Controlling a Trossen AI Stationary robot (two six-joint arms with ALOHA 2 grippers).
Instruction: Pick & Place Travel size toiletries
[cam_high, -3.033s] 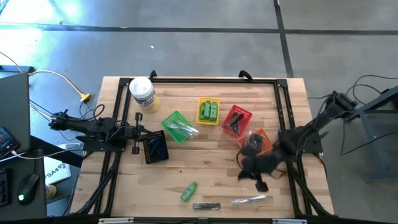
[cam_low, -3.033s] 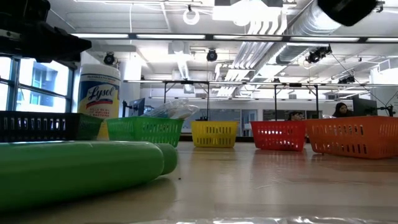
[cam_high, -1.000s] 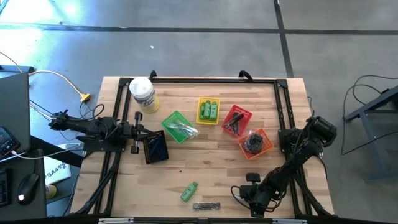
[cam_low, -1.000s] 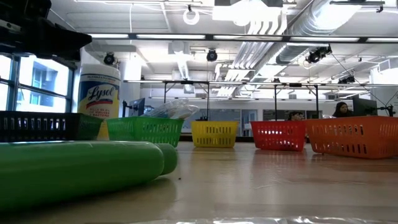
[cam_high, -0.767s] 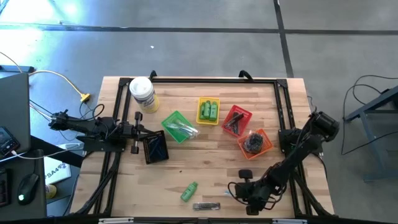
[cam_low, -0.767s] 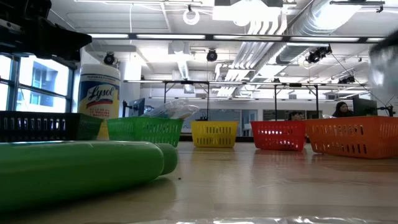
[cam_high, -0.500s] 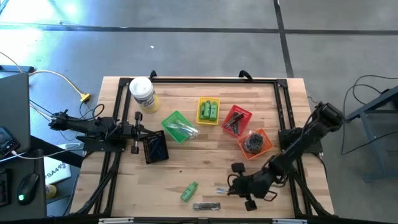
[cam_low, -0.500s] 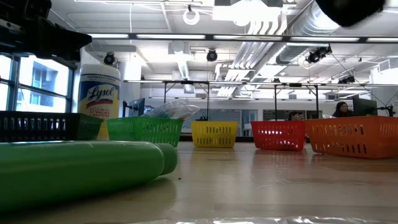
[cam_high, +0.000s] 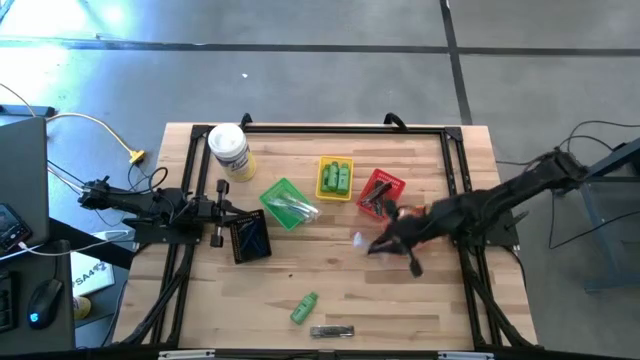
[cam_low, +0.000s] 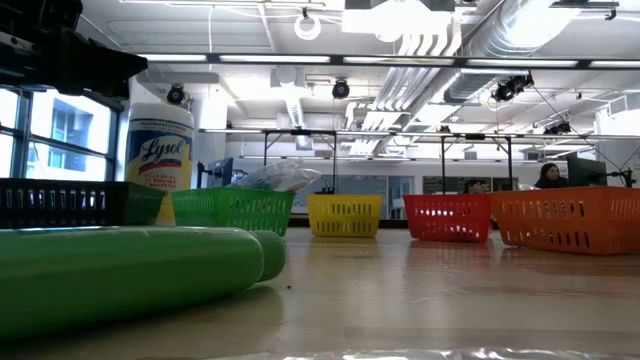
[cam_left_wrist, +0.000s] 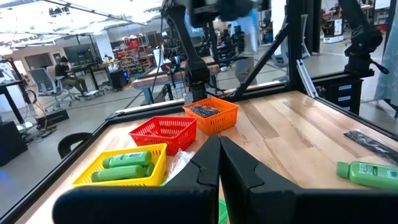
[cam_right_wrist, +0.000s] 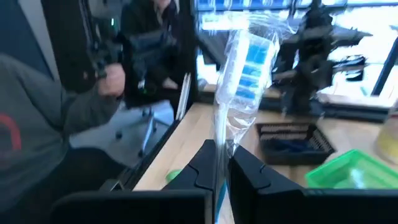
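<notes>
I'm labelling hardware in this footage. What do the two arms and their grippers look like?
Both arms are dark, near black, built of slim jointed segments. The left gripper has two dark, smooth, wedge-shaped fingers on a wide dark crossbar; the right gripper has the same build. From above, the left arm has a small T-shaped end, and dark cables trail off the right arm toward the floor. No markings show.

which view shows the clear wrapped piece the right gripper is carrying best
The right wrist view: the clear-wrapped piece fills the picture, pinched between the right gripper fingers. The high view shows only a small pale blur at the gripper's tip. The low and left wrist views do not show it.
</notes>
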